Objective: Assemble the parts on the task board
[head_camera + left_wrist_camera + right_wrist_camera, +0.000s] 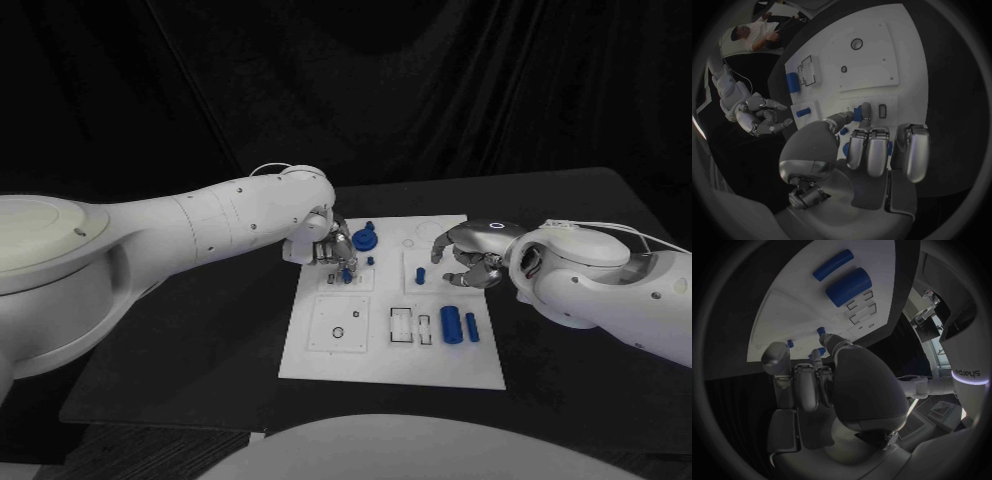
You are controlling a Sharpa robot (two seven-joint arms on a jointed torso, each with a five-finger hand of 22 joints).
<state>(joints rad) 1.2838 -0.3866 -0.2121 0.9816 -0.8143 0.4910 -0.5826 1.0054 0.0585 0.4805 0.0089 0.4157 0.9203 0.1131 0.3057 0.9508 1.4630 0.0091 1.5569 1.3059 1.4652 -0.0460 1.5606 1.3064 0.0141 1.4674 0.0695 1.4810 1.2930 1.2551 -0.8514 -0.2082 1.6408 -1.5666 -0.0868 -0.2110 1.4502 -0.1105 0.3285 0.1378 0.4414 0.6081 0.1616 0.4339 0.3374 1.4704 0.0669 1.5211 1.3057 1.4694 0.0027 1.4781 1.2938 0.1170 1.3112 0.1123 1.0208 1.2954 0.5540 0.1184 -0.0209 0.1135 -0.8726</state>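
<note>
The white task board lies in the middle of the black table. My left hand hovers over its far left part and pinches a small blue part between thumb and a finger. A round blue part stands just right of that hand, with a small blue peg below it. My right hand hangs over the board's far right side, fingers loosely curled and apart, holding nothing. A blue peg stands just left of it. Two blue cylinders lie on the board's right side.
Rectangular recesses and a round hole mark the board's near half. Bare black table surrounds the board, with a black curtain behind. The larger blue cylinder lies nearer to me than my right hand's fingers.
</note>
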